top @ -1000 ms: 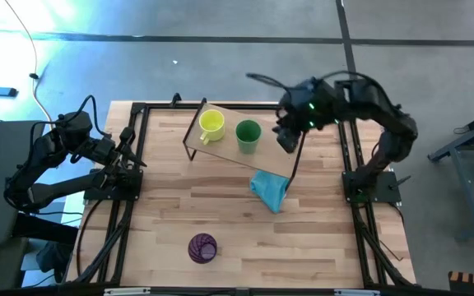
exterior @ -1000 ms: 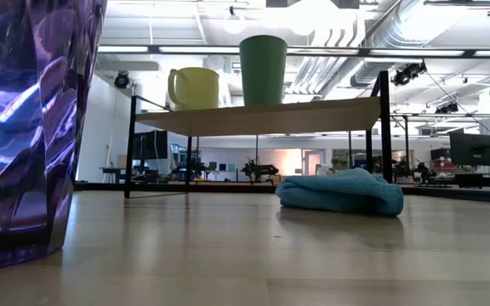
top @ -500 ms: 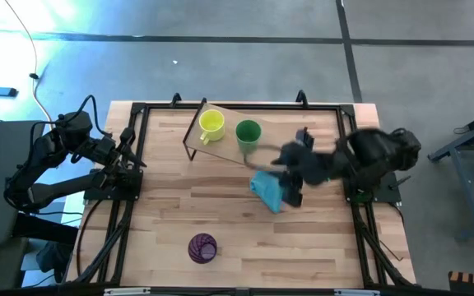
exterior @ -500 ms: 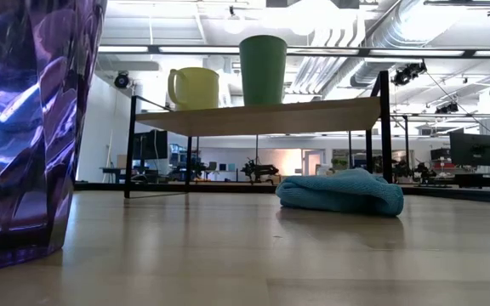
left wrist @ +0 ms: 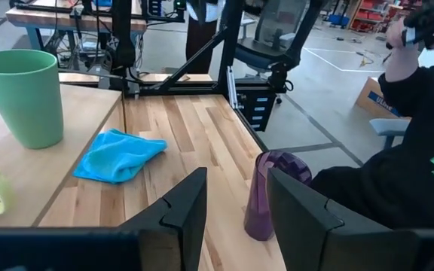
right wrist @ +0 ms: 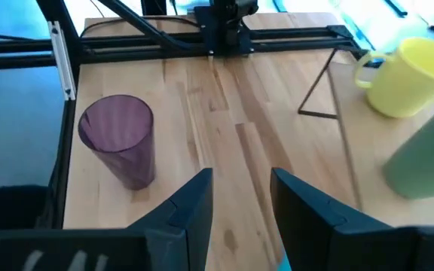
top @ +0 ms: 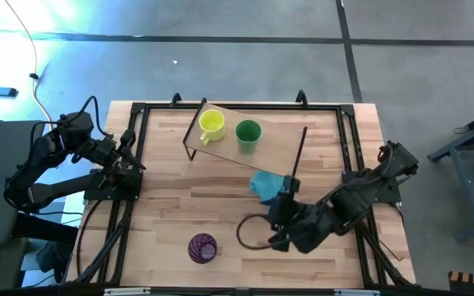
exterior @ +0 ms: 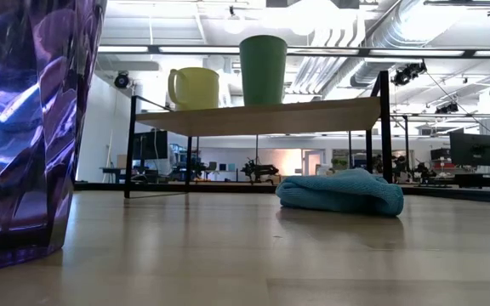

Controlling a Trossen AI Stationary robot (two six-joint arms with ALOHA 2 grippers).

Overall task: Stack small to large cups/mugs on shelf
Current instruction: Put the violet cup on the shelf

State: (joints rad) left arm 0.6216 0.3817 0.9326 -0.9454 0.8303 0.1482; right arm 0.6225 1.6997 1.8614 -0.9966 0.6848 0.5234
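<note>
Purple tumbler stands alone at the table's 6 o'clock edge, upright, nothing touching it. Right gripper hangs just off its 3 o'clock side, fingers spread w/ a clear gap, empty. Blue cloth lies mid-table, just past that gripper. Further back, the shelf at 12 o'clock carries yellow mug & green cup side by side. Left gripper parked at 9 o'clock, fingers apart, empty too.

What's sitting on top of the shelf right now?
On the shelf stand the yellow mug and the green cup, side by side. The purple tumbler is on the table. Nothing else shows there.
</note>
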